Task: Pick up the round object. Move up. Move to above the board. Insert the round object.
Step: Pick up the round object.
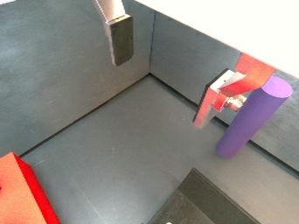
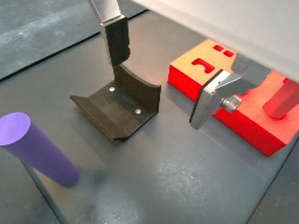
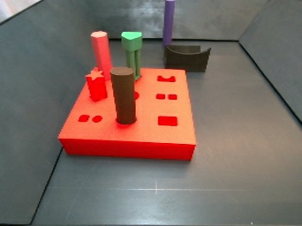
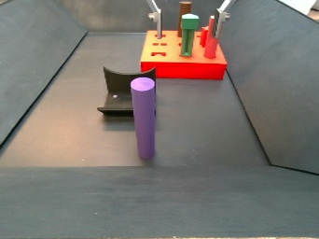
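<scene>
Gripper: seen in both wrist views (image 1: 170, 74) (image 2: 163, 74), above the floor with its two silver fingers (image 1: 121, 39) spread wide apart and nothing between them.
Purple peg: stands upright on the grey floor (image 4: 187, 131) by itself, clear of the fingers (image 4: 145, 118) (image 1: 250, 116) (image 2: 38, 147) (image 3: 170, 22).
Red board: lies flat on the floor, well apart from the purple peg (image 3: 130, 124) (image 4: 187, 65) (image 2: 263, 131).
Board contents: a dark brown cylinder (image 3: 124, 95), a pink-red peg (image 3: 101, 53) and a green peg (image 3: 131, 55) stand upright in its holes.
Dark curved holder (image 4: 121, 90) (image 3: 186, 56): sits on the floor between the board and the purple peg (image 2: 121, 105).
</scene>
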You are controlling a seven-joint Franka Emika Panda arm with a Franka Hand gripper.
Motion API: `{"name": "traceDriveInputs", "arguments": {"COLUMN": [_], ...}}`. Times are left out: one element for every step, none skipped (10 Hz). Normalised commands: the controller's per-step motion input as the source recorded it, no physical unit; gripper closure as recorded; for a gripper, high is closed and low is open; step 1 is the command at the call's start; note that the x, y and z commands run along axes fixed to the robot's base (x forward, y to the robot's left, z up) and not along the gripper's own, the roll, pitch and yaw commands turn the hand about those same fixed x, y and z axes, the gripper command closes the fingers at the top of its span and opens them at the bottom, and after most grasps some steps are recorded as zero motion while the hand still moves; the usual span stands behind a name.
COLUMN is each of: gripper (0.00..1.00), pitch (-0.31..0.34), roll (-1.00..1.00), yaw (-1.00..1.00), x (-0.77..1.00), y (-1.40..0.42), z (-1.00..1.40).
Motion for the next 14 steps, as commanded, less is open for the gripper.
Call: {"name": "traceDriveInputs", "arguments": {"gripper": [0.0,0.0,0.0,0.0,0.0,0.0,0.0,0.0,0.0,0.0,0.0,0.0,0.0,0.0], "pitch": [0.0,0.139,0.173,0.171,0.156,0.134,0.123,0.13,0.121,0.117,0.091,0.039,0.0,0.0], "roll": [0.0,0.0,0.0,0.0,-0.01,-0.02,-0.04,-0.06,-0.1,-0.12,-0.15,-0.18,-0.19,-0.22], "yaw": [-0.01,-0.09,0.0,0.0,0.0,0.0,-0.01,-0.02,-0.04,-0.03,-0.03,-0.05,-0.08,-0.09], "x": [0.15,0.94,1.0,1.0,1.0,1.0,1.0,1.0,0.99,0.94,0.85,0.61,0.47,0.38], "y": [0.0,0.05,0.1,0.11,0.1,0.09,0.09,0.11,0.24,0.31,0.43,0.64,0.67,0.68], "z": [-0.1,-0.2,-0.13,-0.13,-0.1,-0.08,-0.06,-0.1,-0.14,-0.19,-0.28,-0.39,-0.4,-0.4]}}
